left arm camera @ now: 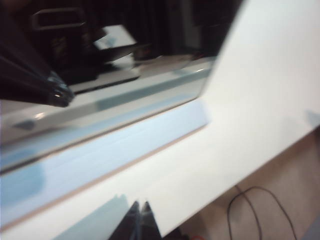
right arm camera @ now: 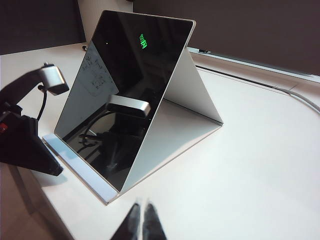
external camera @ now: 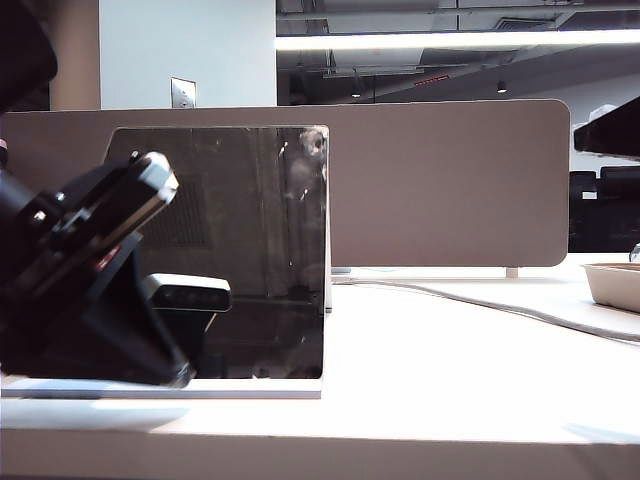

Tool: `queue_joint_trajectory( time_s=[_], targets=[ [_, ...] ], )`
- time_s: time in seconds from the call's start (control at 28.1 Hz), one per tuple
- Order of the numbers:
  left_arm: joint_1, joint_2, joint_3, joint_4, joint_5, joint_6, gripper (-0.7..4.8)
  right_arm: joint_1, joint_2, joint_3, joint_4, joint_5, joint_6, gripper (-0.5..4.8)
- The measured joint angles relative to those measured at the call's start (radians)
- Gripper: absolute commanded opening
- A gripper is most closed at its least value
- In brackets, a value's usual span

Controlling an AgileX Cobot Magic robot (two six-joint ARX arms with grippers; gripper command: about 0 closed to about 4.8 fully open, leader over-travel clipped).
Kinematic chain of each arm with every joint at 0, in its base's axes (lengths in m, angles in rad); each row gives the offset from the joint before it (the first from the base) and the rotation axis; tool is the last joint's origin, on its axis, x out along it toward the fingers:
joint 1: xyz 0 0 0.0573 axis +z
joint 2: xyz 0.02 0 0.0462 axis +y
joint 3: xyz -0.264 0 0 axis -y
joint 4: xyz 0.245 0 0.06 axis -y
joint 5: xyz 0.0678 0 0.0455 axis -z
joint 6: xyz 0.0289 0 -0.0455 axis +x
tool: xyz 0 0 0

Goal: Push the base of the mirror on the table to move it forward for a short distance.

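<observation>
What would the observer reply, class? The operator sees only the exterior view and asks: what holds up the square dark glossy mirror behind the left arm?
Observer: From the side, in the right wrist view, the square dark glossy mirror leans on a folded white stand, like a tent.
Operator: Where is the right hand? I can't find it.
Observer: The right hand hovers over the smooth white table, apart from the mirror, its fingers together.
Operator: And the left hand's fingertips?
Observer: In the left wrist view the left hand is shut, just in front of the thin flat white base; whether it touches, I cannot tell.
</observation>
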Motion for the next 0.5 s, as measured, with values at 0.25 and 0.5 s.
queue_joint_trajectory(
  time_s=[0.25, 0.5],
  targets=[
    [0.001, 0.031, 0.000, 0.054, 0.002, -0.010, -0.02, 0.000, 0.000, 0.000, 0.000, 0.000, 0.000, 0.22],
    [-0.014, 0.097, 0.000, 0.203, 0.019, -0.045, -0.02, 0.000, 0.000, 0.000, 0.000, 0.000, 0.000, 0.22]
  ],
)
